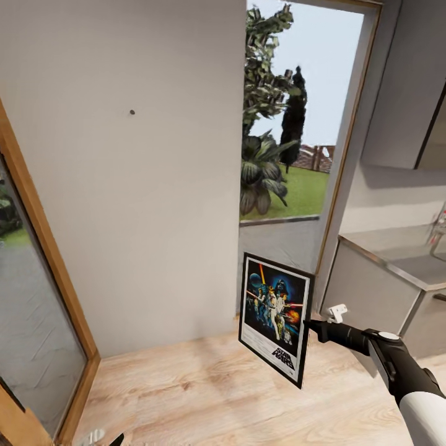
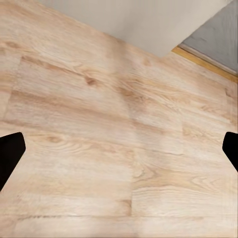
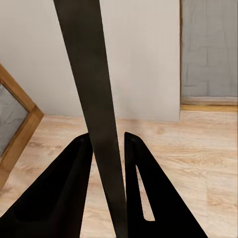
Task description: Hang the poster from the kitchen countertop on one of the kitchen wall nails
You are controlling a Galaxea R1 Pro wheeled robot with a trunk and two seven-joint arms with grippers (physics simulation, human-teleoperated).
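Nearest to the head camera, at the bottom left, is the left claw (image 2: 119, 158), hanging low over the pale wood floor (image 1: 186, 396). In its wrist view the two dark fingertips (image 2: 11, 153) stand far apart at the edges with only floorboards between them, so it is wide and holds nothing; I judge it is kept down there to stay out of the way.

Further left stands a glass door with a wooden frame (image 1: 46, 248). Beside it is the light grey wall (image 1: 136, 204), and high on it sits a small dark wall nail (image 1: 132, 113), probably the target for hanging.

Moving right, the poster (image 1: 275, 317) is in the air, upright and a little tilted, well below the nail and in front of the open doorway (image 1: 297, 124) with garden plants. The right claw (image 1: 311, 327) grips its right edge; in the wrist view the black frame (image 3: 94, 114) passes edge-on between the closed fingers (image 3: 136, 168). Held by the side, the top of the frame stays free for the nail.

At the far right is the grey kitchen tabletop (image 1: 396, 251), well apart from the poster.
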